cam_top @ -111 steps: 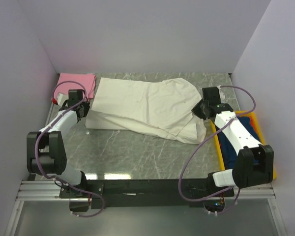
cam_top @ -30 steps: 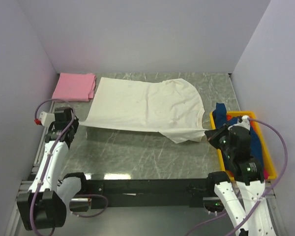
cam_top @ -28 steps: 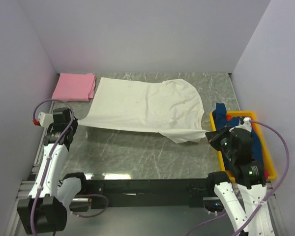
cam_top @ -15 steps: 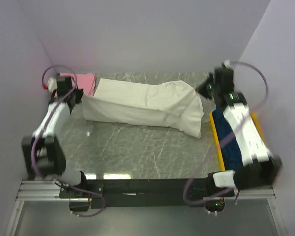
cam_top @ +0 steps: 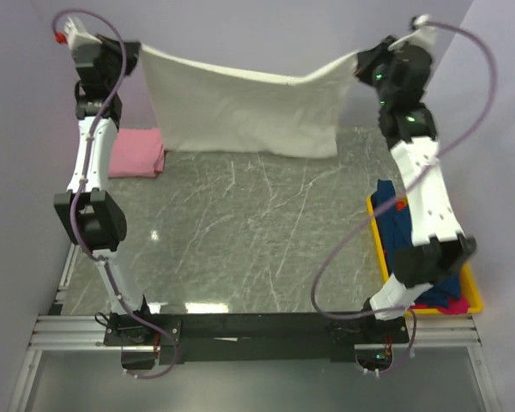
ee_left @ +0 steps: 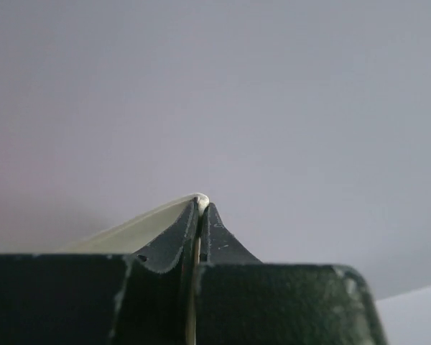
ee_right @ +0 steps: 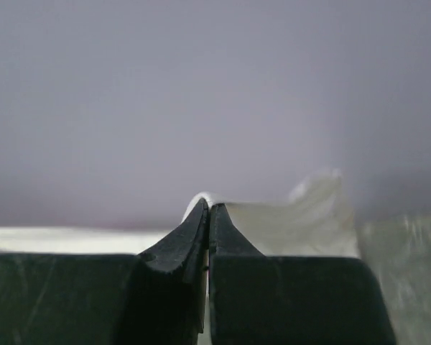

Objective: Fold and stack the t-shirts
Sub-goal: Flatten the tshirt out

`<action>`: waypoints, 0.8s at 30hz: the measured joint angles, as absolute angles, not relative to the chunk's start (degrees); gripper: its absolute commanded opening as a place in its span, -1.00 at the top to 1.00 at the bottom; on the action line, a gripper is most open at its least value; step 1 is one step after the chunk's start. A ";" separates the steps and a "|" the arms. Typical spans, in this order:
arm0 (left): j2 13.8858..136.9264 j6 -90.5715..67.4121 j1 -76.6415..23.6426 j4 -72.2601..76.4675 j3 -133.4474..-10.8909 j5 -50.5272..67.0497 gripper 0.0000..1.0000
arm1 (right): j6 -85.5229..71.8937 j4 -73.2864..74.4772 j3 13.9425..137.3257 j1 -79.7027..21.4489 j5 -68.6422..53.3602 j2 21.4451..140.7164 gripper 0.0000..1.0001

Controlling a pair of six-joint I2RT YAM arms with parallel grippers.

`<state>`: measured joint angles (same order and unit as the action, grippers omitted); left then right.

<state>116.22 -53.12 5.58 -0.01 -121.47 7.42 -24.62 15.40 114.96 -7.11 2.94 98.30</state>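
We work over a grey marbled table (cam_top: pixel 240 232), and the largest thing above it is the cream-white t-shirt (cam_top: pixel 240 112). It hangs like a curtain at the far side, stretched between both raised arms, with a small sag in its top edge. We cannot tell whether its lower edge touches the table.

At the right side stands the yellow bin (cam_top: pixel 475 296), with a dark blue t-shirt (cam_top: pixel 405 236) and a magenta one (cam_top: pixel 442 306) waiting in it. At the far left lies the pink t-shirt (cam_top: pixel 137 153), already folded, just beside the hanging cloth.

The left gripper (cam_top: pixel 132 53) pinches one upper corner and the right gripper (cam_top: pixel 364 63) the other. In both wrist views the jaws are closed together, with a thin line of cream cloth between them.

We judge that the step in hand is to spread this shirt, before any fold is made. The next move calls for lowering both arms together towards us, so that the cloth lies flat and without wrinkles. Both grips must hold until the shirt rests on the table, and the arms should stay equally far apart, otherwise the top edge sags more.
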 measured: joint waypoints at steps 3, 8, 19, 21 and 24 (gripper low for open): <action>110.83 -53.10 6.66 6.55 -121.10 8.54 0.99 | -23.57 9.28 115.31 -7.14 4.54 90.32 1.00; 104.55 -54.17 8.56 16.95 -111.63 9.87 0.99 | -23.38 0.75 114.50 -7.11 4.97 87.39 1.00; 100.31 -57.82 8.80 18.85 -67.24 8.73 0.99 | -30.70 7.51 67.40 -7.14 3.88 84.29 1.00; 97.08 -59.20 8.82 17.47 -59.81 7.66 0.99 | -32.40 9.93 60.23 -7.11 3.51 81.58 1.00; 90.54 -61.14 9.04 16.32 -52.66 6.13 0.99 | -34.37 13.89 52.95 -7.14 3.20 73.03 1.00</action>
<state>90.54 -61.14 9.04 16.32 -52.66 6.13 -34.37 13.89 52.95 -7.14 3.20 73.03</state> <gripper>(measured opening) 0.038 0.009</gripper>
